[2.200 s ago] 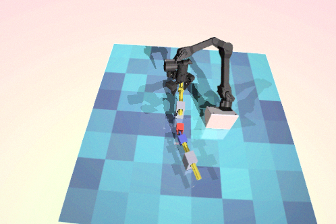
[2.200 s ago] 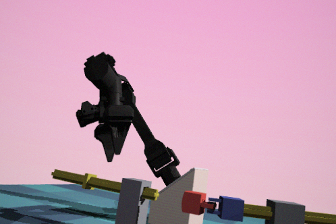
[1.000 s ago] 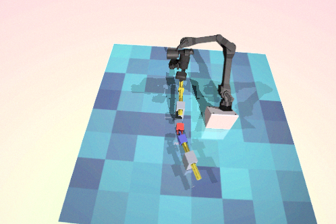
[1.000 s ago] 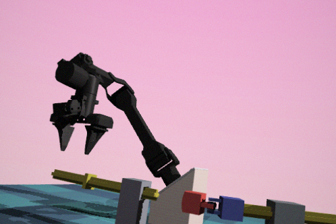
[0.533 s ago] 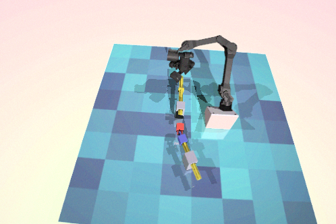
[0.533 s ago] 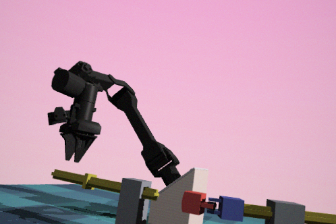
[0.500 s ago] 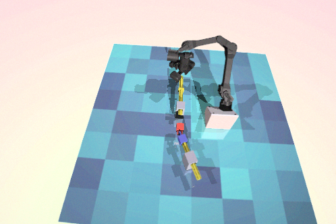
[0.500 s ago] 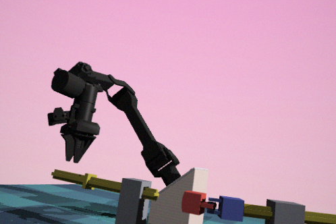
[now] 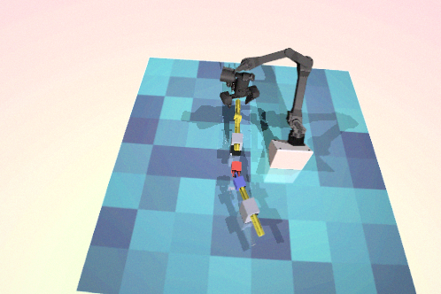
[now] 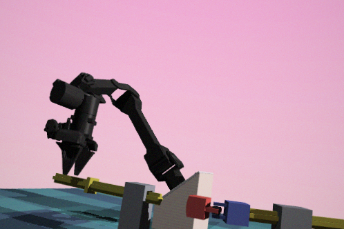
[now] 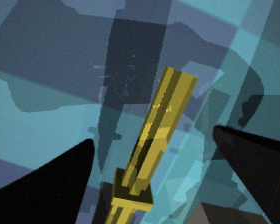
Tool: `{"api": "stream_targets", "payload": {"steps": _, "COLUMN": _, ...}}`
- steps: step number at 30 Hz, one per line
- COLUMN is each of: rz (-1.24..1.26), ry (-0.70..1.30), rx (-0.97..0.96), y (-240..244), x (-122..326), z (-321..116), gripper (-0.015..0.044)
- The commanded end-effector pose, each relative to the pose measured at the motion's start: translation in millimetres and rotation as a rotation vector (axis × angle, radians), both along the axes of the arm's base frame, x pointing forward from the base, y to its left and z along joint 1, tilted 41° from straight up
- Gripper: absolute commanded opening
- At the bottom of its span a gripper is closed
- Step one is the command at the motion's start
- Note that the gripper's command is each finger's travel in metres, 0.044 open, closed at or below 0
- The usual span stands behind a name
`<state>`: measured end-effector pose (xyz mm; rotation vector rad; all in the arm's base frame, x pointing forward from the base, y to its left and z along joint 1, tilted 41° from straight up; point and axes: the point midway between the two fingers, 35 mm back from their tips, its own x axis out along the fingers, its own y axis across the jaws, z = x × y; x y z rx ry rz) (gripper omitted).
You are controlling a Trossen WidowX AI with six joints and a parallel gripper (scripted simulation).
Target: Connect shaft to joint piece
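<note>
Pincer (image 9: 238,101) (image 10: 70,174) (image 11: 154,138) of the robot is wide open, and it has hold of nothing. It points down, above the outer end of the second shaft (image 9: 237,127) (image 10: 110,187) (image 11: 166,115). In the wrist view, this yellow shaft lies in the space between the two dark fingers, and it is tilted to them. On the shaft there is a square yellow collar (image 9: 237,118) (image 10: 91,185) (image 11: 133,192), which is between the end under the pincer and the grey block (image 9: 237,139) (image 10: 134,202). The shaft passes through this block, and its other end comes out a little, towards the red joint piece (image 9: 236,166) (image 10: 198,207). Between this end and the joint piece there is a gap, so the shaft is not inside it. The joint piece is connected by its hinges to a blue part (image 9: 239,182) (image 10: 237,213). The blue part sits on the end of the first shaft (image 9: 258,226) (image 10: 264,215), also yellow, which goes through another grey block (image 9: 249,209) (image 10: 293,216). From the top, the two shafts lie at an angle, and the joint piece seems turned nearly along the second shaft. The arm (image 9: 301,88) (image 10: 143,126) reaches over from its pale base (image 9: 290,158) (image 10: 204,185), which stands beside the row of parts.
</note>
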<state>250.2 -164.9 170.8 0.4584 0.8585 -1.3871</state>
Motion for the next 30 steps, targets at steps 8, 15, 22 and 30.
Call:
{"api": "stream_targets", "payload": {"steps": 8, "rz": -0.267, "ry": -0.258, "rx": -0.016, "y": -10.8, "x": -5.5, "z": -13.2, "gripper": 0.044}}
{"api": "stream_targets", "payload": {"steps": 15, "rz": -0.303, "ry": -0.293, "rx": -0.019, "y": -12.3, "x": -6.2, "z": -14.8, "gripper": 0.044}}
{"api": "stream_targets", "payload": {"steps": 22, "rz": -0.303, "ry": -0.293, "rx": -0.019, "y": -17.8, "x": -5.9, "z": -21.7, "gripper": 0.044}}
{"api": "stream_targets", "payload": {"steps": 30, "rz": -0.304, "ry": -0.293, "rx": -0.02, "y": -25.7, "x": -6.1, "z": -31.7, "gripper": 0.044}}
